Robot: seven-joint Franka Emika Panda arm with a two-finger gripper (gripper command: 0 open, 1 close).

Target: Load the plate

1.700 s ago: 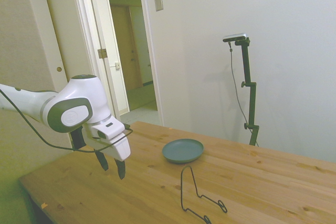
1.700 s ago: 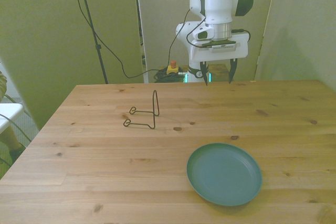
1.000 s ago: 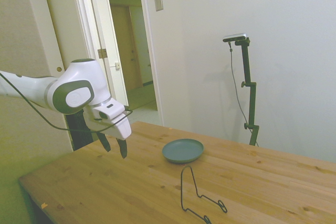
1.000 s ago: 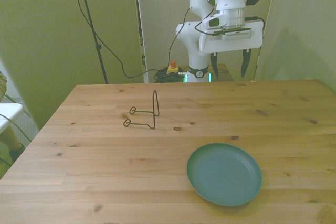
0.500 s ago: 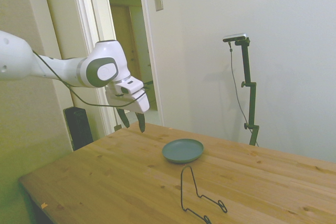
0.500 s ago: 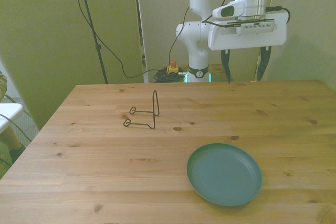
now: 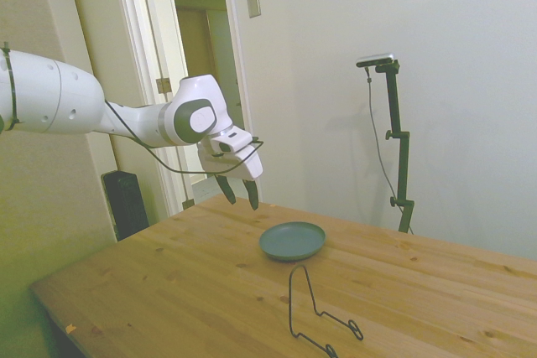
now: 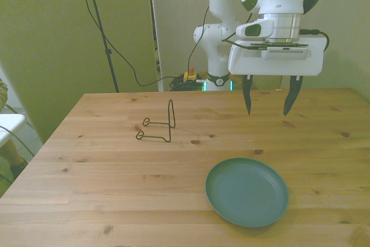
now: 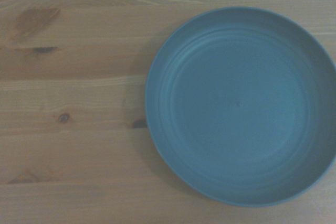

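Observation:
The plate [image 8: 247,191] is a small round teal dish lying flat on the wooden table, toward the near edge on the front view's right. The side view shows the plate [image 7: 292,241] near the table's middle, and the plate [image 9: 240,105] fills about a third of the wrist view. My gripper [image 8: 269,102] hangs in the air above the table, behind the plate and well clear of it, fingers pointing down. It is open with nothing between its fingers. In the side view the gripper [image 7: 240,191] sits left of the plate, higher than it.
A thin black wire stand [image 8: 159,124] stands on the table toward the front view's left; in the side view the stand [image 7: 317,314] is in front of the plate. Cables and a tripod pole [image 8: 99,27] are behind the table. An open doorway [image 7: 205,81] lies beyond.
The arm has swung from the table's far edge out over the table toward the plate and come higher than half a second ago. The gripper stayed open. Plate and wire stand have not moved.

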